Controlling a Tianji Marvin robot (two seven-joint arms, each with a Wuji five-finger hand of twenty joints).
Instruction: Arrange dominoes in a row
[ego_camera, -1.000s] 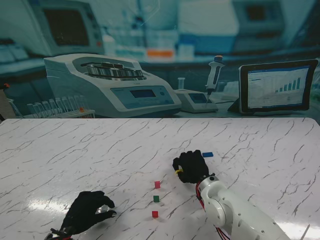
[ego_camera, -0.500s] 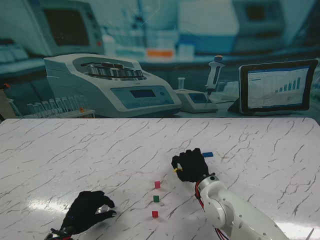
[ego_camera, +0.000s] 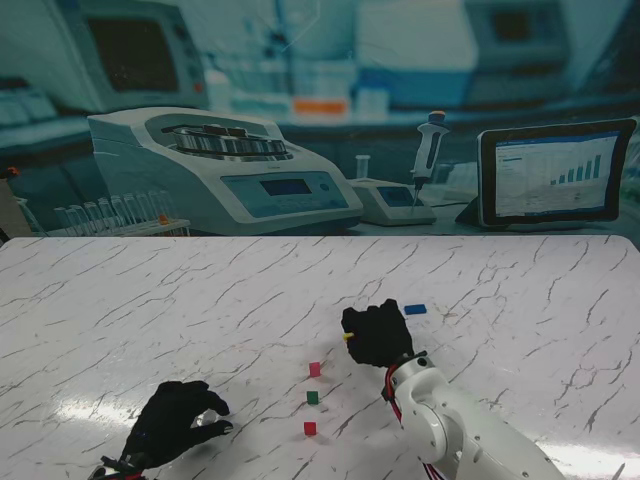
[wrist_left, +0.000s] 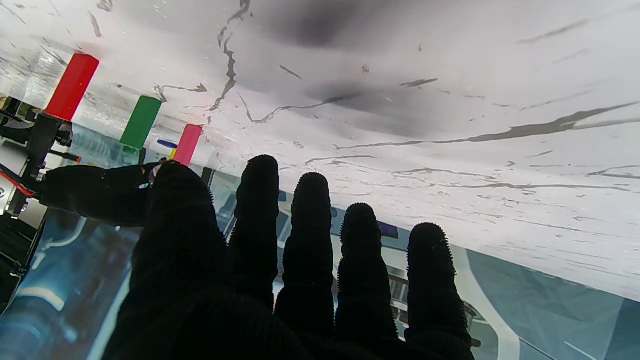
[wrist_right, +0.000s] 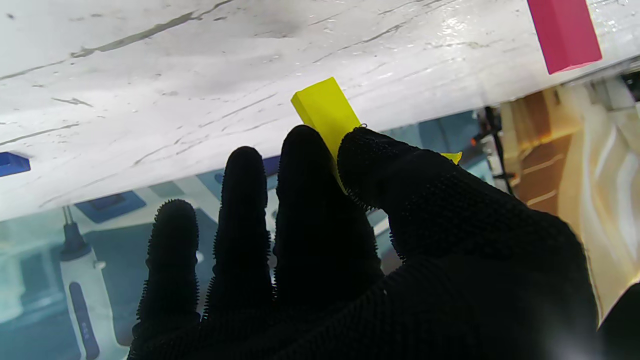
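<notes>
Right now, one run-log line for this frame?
right hand: pinching yellow domino | left hand: idle | row: red, green, pink upright | blue domino: flat

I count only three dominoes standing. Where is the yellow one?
The yellow domino is pinched in the right hand, just right of the pink domino in the stand view.
</notes>
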